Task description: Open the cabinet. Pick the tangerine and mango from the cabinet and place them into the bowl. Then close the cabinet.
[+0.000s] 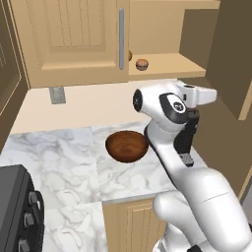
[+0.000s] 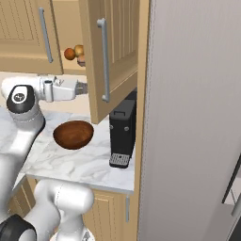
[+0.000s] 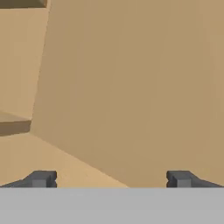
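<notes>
Hand [image 3: 109,179] w/ dark fingertips spread wide, near smooth tan wood cabinet [image 1: 74,39] panel; round wooden bowl [image 1: 127,146] on veined marble.

A white marble bench [image 1: 64,162] runs along the wall, with a grey outlet plate [image 1: 57,95] on the cream backsplash above it. A black stove with knobs [image 1: 22,211] sits at its near left. A black coffee machine [image 2: 123,133] stands at the bench's right end, beside a tall grey panel [image 2: 193,122].
</notes>
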Motion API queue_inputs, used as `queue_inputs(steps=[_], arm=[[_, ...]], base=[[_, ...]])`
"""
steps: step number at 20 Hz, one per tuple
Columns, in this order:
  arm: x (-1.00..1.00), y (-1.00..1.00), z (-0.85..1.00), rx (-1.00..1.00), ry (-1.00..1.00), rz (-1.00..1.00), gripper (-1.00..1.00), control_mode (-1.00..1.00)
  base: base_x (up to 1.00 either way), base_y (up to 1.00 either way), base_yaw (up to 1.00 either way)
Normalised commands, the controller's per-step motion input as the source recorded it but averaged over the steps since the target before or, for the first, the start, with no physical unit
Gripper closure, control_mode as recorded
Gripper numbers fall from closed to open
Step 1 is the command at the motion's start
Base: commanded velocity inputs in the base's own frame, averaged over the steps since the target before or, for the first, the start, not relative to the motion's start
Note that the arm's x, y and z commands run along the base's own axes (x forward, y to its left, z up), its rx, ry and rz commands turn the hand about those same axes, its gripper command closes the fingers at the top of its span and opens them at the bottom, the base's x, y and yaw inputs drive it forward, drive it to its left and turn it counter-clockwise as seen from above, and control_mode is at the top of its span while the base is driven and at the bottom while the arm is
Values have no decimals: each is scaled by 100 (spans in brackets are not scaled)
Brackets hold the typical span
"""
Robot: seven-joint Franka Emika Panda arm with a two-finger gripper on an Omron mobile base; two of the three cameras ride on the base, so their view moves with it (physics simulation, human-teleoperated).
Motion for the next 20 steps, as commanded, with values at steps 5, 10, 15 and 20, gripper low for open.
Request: queue_inputs(steps=[5,10,15,20], arm=[[-16,9,36,16,-16,35,-100,-100],[-5,11,6,7,-7,45,-100,-100],[0,21,-9,0,-6,52,-100,-100],[0,47,-4,3,-12,39,-100,-100]], base=[[0,0,0],[0,0,0],[0,0,0],[0,0,0]])
